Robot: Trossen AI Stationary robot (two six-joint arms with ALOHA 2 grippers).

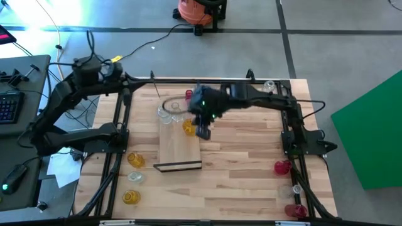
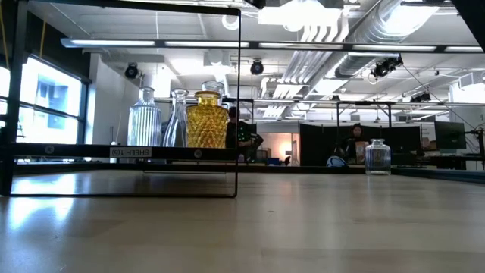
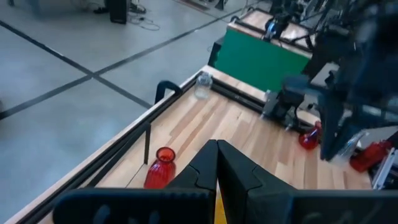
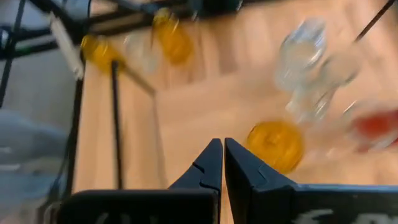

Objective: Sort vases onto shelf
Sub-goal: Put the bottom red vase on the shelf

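The shelf (image 1: 179, 145) lies flat mid-table, its dark strip toward the near edge. Five vases cluster at its far end: three clear vases (image 1: 167, 112), a red vase (image 1: 189, 95) and an amber vase (image 1: 189, 127), which places the sorted group together and keeps the rest of the board free. The right gripper (image 1: 202, 130) hangs just beside the amber vase, fingers together and holding nothing; the right wrist view shows the vase beyond its tips, not between them. The left gripper (image 3: 217, 163), fingers likewise together and empty, waits at the table's far left corner, clear of the work. Unsorted vases stay in groups: two amber ones (image 1: 132, 178) and a clear one at the near left edge, red ones (image 1: 282, 167) at the near right, one clear vase (image 1: 269, 85) at the far right corner.
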